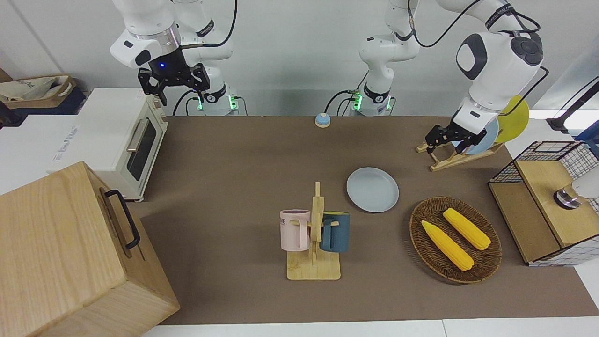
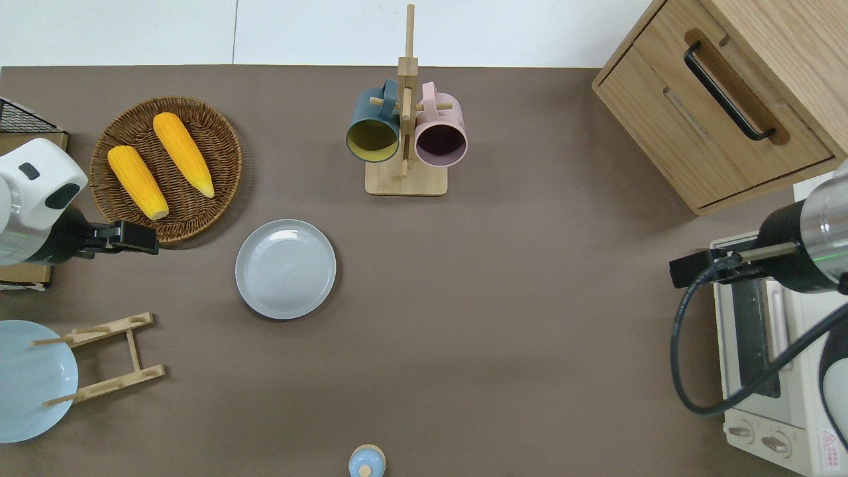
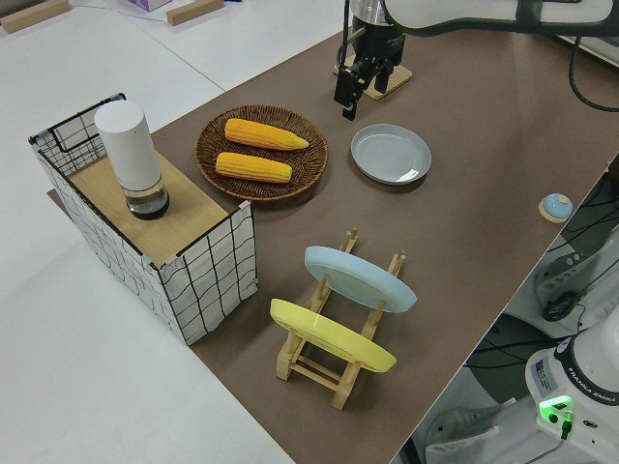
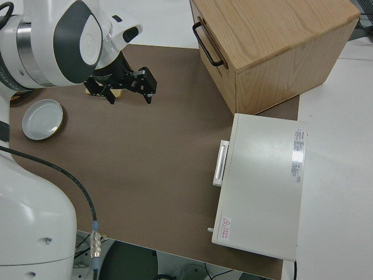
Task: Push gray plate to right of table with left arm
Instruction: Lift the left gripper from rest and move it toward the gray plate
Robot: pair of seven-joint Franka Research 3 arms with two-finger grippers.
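The gray plate (image 1: 372, 189) lies flat on the brown table (image 2: 530, 298), nearer to the robots than the mug stand; it also shows in the overhead view (image 2: 285, 269), the left side view (image 3: 391, 154) and the right side view (image 4: 42, 119). My left gripper (image 2: 136, 237) hangs in the air between the wicker basket and the plate rack, apart from the plate and toward the left arm's end of the table; it also shows in the front view (image 1: 451, 139) and the left side view (image 3: 350, 92). My right gripper (image 1: 182, 96) is open, empty and parked.
A wicker basket (image 2: 218, 132) with two corn cobs sits beside the plate. A mug stand (image 2: 405, 179), a wooden rack (image 1: 449, 159) holding a blue and a yellow plate, a wire basket (image 3: 208, 280), a toaster oven (image 1: 126, 140), a wooden cabinet (image 1: 70, 248) and a small bell (image 1: 322, 120) also stand here.
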